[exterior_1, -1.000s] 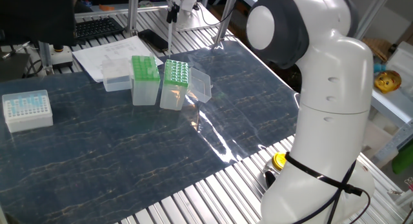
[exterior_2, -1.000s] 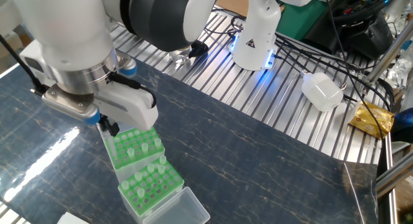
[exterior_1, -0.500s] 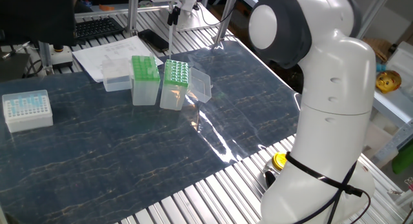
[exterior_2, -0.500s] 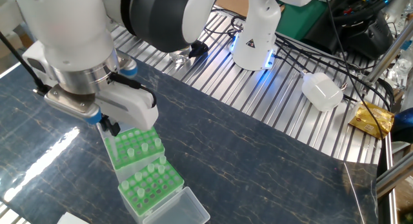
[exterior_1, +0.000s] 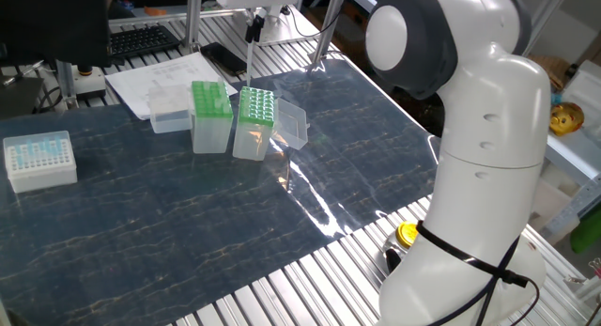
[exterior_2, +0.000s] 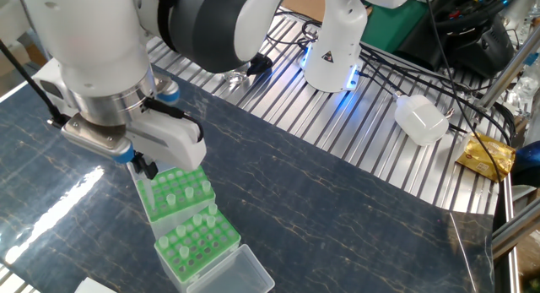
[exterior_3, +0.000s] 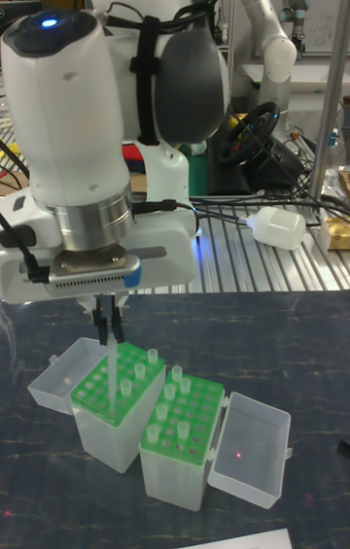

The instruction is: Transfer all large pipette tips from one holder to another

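Observation:
Two green racks stand side by side with their clear lids folded open. In the tall fixed view my gripper [exterior_3: 109, 314] hangs over the left rack [exterior_3: 92, 392], shut on one large pipette tip [exterior_3: 113, 364] that points straight down. Its lower end overlaps the rack top; I cannot tell whether it sits in a hole. Several more tips [exterior_3: 144, 361] stand along that rack's right side, and several [exterior_3: 176, 395] stand in the right rack [exterior_3: 194, 428]. From the other fixed view, the gripper [exterior_2: 143, 165] is in view below the wrist, above the upper rack [exterior_2: 173, 192]. In one fixed view the gripper [exterior_1: 254, 25] holds the tip [exterior_1: 249, 58] above the racks [exterior_1: 256, 108].
A white box of small blue tips [exterior_1: 39, 159] sits at the left of the dark mat. Papers [exterior_1: 160, 77] and a keyboard [exterior_1: 141, 39] lie behind the racks. The robot's own white base [exterior_1: 479, 176] fills the right. A second robot's base [exterior_2: 337, 40] stands beyond the mat.
The arm has shifted only slightly. The gripper stays shut on the tip over the same rack.

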You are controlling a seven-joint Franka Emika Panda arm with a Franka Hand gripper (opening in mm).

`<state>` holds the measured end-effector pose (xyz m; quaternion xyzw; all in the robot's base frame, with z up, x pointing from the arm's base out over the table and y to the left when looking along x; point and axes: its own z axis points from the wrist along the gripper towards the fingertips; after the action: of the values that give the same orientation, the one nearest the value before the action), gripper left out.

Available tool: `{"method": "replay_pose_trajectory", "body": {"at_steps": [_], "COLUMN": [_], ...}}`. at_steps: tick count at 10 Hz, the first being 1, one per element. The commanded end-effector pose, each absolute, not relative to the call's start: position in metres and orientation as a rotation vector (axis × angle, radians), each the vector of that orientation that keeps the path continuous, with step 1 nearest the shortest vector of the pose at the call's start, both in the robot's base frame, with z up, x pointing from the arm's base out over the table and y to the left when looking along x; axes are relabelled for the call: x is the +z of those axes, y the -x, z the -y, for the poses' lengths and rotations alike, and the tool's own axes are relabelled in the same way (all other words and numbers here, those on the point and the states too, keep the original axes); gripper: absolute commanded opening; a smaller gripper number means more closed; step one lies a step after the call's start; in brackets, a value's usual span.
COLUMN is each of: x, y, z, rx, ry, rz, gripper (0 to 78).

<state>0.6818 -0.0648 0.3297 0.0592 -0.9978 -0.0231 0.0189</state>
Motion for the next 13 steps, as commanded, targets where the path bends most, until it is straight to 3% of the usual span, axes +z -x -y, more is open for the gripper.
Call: {"method": "replay_pose_trajectory", "body": {"at_steps": [1,13], "x": [0.321,0.298], "y": [-0.686,-0.684], "z": [0.066,0.066], "rx": [-0.094,-0.062], "ry": [-0.188,-0.166], "rz": [3.113,3.122], "gripper": [1.1,1.1]}}
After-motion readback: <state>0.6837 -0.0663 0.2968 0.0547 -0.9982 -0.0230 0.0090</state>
